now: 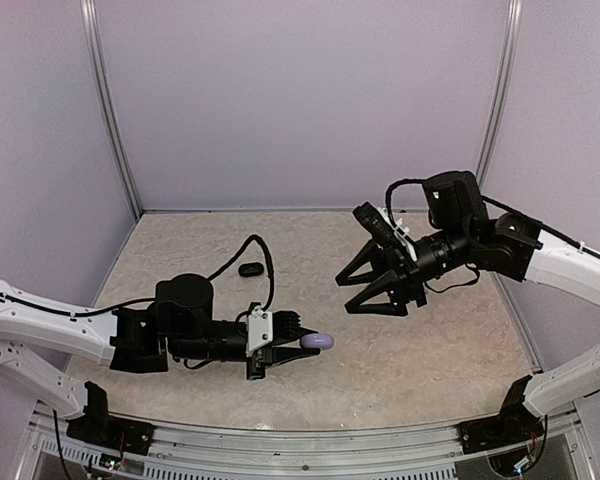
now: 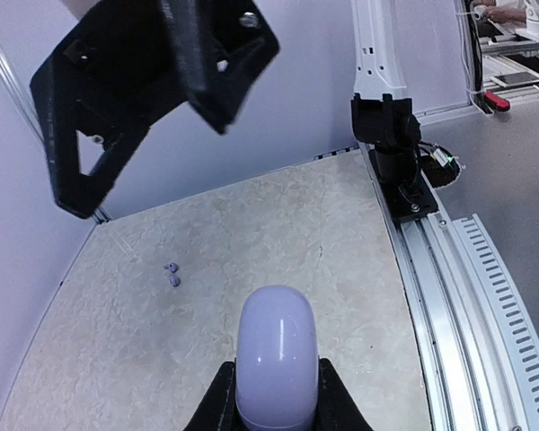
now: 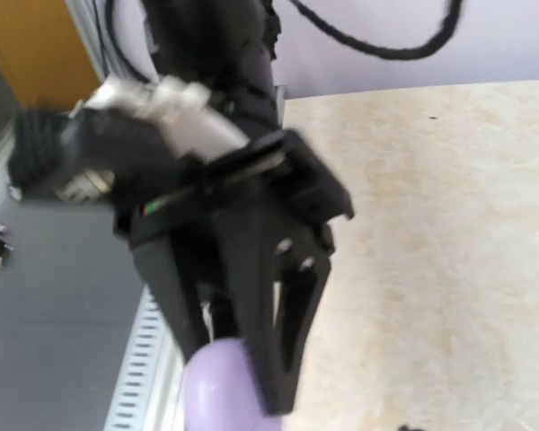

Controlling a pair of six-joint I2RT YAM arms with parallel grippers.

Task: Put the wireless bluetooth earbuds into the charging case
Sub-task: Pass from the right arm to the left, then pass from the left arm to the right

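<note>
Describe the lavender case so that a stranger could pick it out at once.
Find the left arm, stretched low across the near left of the table. At its end the left gripper is shut on the lavender case, a smooth oval poking out past the fingers. Unlike the small black oval lying loose farther back, it is pale purple and held.

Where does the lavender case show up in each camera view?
Top external: lavender case low centre, at the left pincer tip.
Left wrist: bottom centre, between the pincer's tips.
Right wrist: bottom edge, left of centre, blurred.
Shared landmark: the left pincer clamped on it.
</note>
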